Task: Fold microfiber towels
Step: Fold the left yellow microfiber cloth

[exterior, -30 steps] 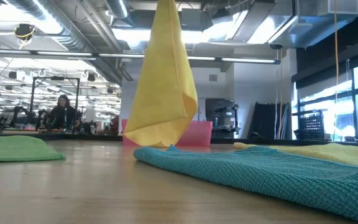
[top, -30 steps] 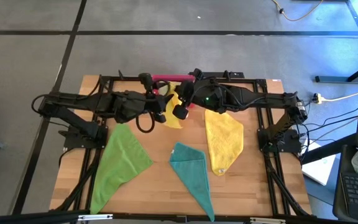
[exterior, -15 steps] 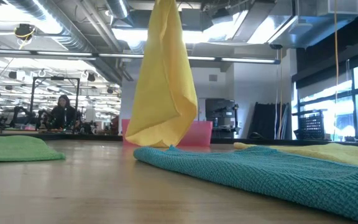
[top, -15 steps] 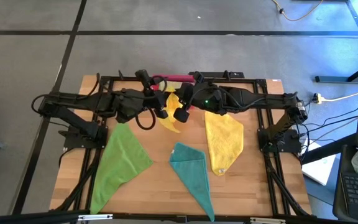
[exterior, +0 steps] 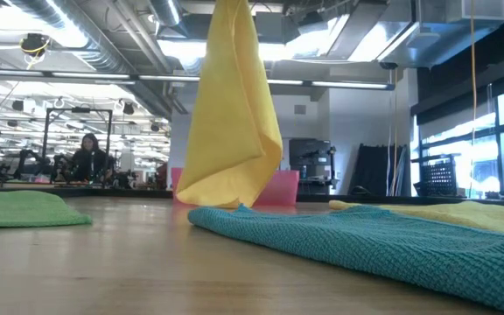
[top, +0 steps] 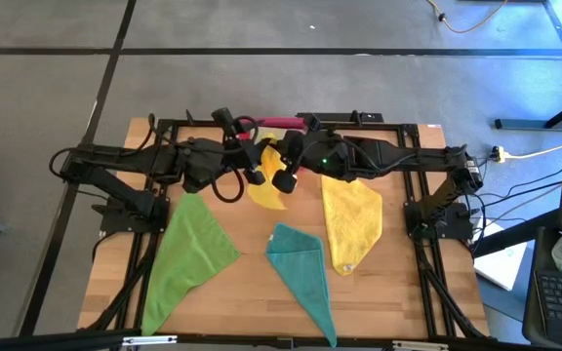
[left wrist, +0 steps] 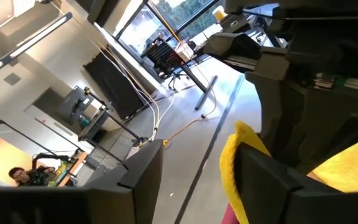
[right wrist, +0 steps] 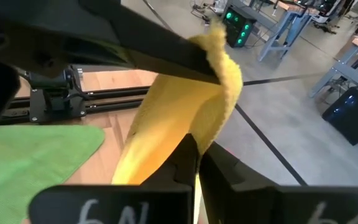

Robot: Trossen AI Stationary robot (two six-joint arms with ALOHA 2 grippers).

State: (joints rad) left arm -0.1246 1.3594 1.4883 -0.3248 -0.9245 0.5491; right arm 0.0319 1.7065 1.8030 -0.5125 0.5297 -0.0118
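Note:
A yellow towel [exterior: 230, 114] hangs over the table's far middle, with my right gripper [right wrist: 197, 155] shut on it. My left gripper [left wrist: 197, 168] is level with it and open. Its fingers stand on either side of the towel's folded upper edge [left wrist: 234, 163]. In the high view the two grippers [top: 252, 168] [top: 279, 168] meet above this towel [top: 266, 187]. Three more towels lie flat on the wood: a second yellow one [top: 351, 224], a green one [top: 188, 252] and a teal one [top: 301, 268]. My right gripper pinches the yellow towel near its top [right wrist: 190, 134] between its two shut fingers, coming from the table's right. The cloth hangs slack below the fingers. Its lower end [exterior: 213, 194] comes down close to the table; whether it rests there I cannot tell. My left gripper has the towel's folded edge [left wrist: 234, 163] close beside one finger [left wrist: 272, 180]; whether they touch I cannot tell.
A pink tray [top: 273, 121] stands at the far edge behind the hanging towel and shows in the low view [exterior: 283, 187]. Black frame rails [top: 149, 244] run along both sides of the wooden table. A person sits far off in the room [exterior: 88, 157].
My left gripper has turned slightly at the wrist beside the hanging yellow towel. The towel's lower folds have shifted a little, but it hangs in the same place. My right gripper has kept its hold.

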